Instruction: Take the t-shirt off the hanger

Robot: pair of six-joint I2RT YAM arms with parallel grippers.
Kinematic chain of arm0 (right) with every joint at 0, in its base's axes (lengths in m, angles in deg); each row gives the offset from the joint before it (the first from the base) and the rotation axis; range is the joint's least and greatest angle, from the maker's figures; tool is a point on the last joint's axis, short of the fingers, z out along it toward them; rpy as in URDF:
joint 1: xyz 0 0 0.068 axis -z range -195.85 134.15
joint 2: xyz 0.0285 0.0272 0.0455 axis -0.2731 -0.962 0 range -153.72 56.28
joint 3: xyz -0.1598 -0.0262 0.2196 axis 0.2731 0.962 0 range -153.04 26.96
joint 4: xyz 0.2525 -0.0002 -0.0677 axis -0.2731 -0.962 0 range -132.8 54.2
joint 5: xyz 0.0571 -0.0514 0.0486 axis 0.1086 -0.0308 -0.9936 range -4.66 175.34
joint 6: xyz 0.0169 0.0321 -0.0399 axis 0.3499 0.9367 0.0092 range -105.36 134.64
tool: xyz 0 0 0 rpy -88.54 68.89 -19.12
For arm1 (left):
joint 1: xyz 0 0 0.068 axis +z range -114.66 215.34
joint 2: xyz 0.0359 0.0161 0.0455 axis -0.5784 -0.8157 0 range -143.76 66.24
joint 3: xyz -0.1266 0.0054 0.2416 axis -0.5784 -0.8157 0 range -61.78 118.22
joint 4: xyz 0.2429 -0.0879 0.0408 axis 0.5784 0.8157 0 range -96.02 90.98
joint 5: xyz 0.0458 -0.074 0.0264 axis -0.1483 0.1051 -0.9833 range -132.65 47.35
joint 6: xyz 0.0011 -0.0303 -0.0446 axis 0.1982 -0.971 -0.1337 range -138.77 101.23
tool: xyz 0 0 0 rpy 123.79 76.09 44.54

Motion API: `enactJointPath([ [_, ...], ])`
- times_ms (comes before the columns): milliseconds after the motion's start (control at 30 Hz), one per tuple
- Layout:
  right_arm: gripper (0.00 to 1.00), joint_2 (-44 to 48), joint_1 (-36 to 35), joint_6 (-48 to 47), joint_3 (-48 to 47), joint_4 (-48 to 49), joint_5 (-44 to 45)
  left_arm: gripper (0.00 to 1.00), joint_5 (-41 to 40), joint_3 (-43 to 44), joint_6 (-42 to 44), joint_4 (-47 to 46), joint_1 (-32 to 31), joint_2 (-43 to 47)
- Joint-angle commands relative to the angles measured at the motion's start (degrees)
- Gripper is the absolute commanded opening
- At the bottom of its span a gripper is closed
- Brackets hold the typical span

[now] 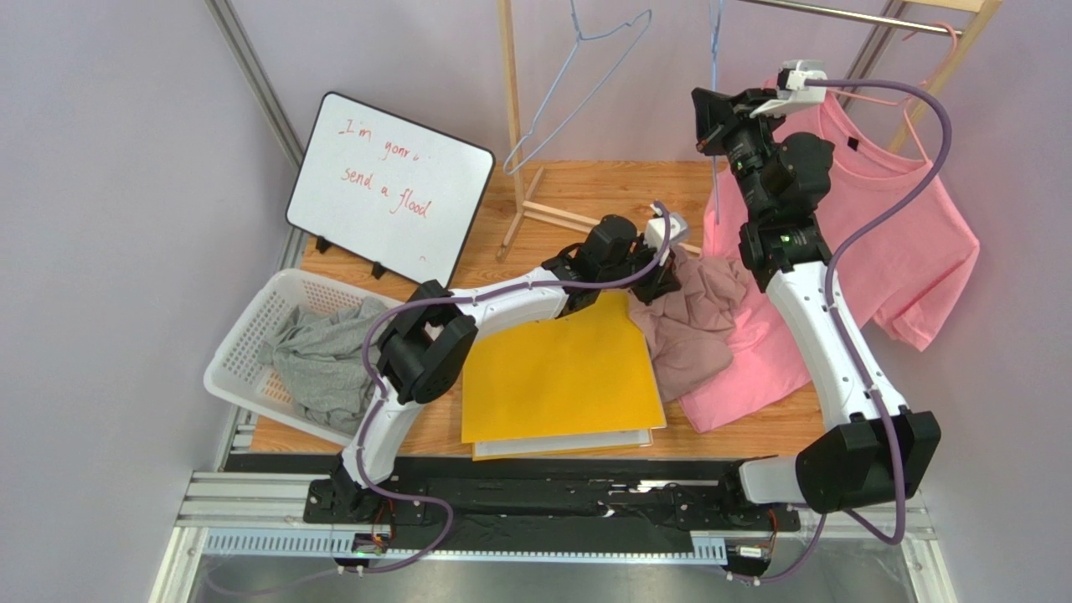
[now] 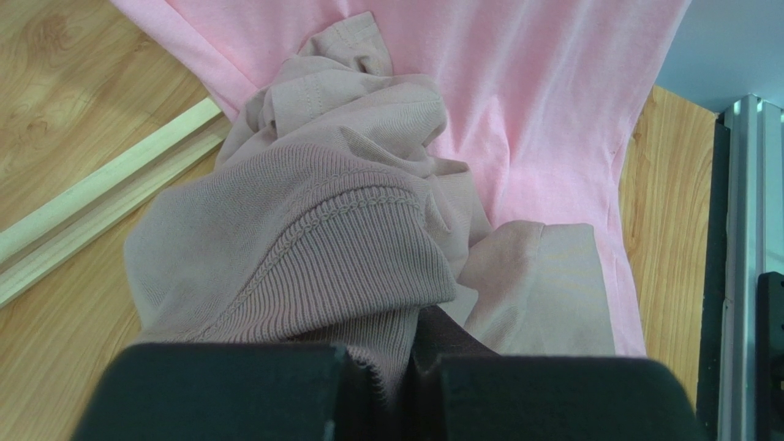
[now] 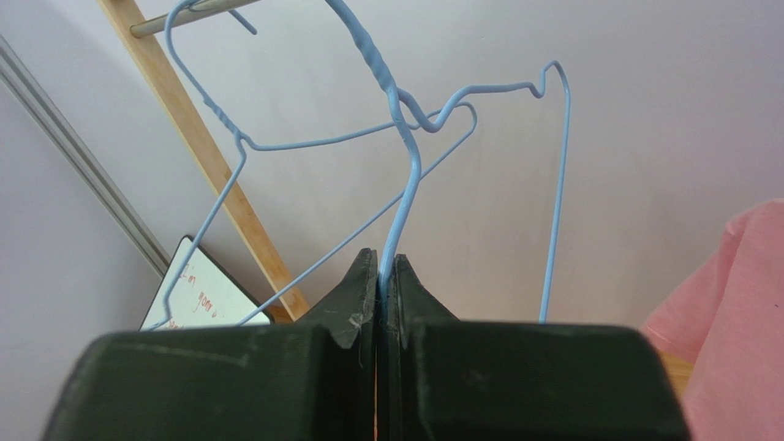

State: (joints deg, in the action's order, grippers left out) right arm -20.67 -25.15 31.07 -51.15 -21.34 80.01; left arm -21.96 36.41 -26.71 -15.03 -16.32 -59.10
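Note:
A mauve t-shirt (image 1: 692, 320) lies crumpled on the table, partly over a pink cloth (image 1: 755, 364). My left gripper (image 1: 654, 258) is shut on its ribbed edge, and the left wrist view shows the mauve t-shirt (image 2: 322, 230) pinched between my left gripper's (image 2: 405, 358) jaws. My right gripper (image 1: 715, 116) is raised at the back and shut on a bare blue wire hanger (image 1: 714, 38). In the right wrist view the hanger (image 3: 405, 175) rises from my right gripper (image 3: 386, 266), with no cloth on it.
A pink t-shirt (image 1: 906, 214) hangs on a pink hanger (image 1: 881, 94) at back right. Another blue hanger (image 1: 573, 88) hangs by the wooden rack post (image 1: 512, 113). A yellow folder (image 1: 560, 377), a white basket (image 1: 245, 329) of grey clothes and a whiteboard (image 1: 390, 189) stand left.

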Motion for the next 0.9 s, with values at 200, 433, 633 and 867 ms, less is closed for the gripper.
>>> enactJointPath([
  [200, 0.0, -5.3, 1.7, 1.4, -4.9, 1.4, 2.7, 0.0, 1.2, 2.7, 1.4, -2.2, -0.1, -0.4],
  [433, 0.49, -7.2, 1.7, 6.1, -12.4, -15.7, 4.0, 0.0, 1.5, 3.7, 1.2, -1.8, -0.1, -1.0],
  [633, 0.87, -3.4, 1.7, 9.3, -14.6, -31.5, 9.4, 0.0, 2.1, 4.6, 0.9, -1.1, -0.1, -1.7],
  [867, 1.0, 5.0, 1.7, 10.6, -13.7, -48.6, 19.0, 0.35, 0.8, 4.9, 3.6, 1.2, -1.6, -1.9],
])
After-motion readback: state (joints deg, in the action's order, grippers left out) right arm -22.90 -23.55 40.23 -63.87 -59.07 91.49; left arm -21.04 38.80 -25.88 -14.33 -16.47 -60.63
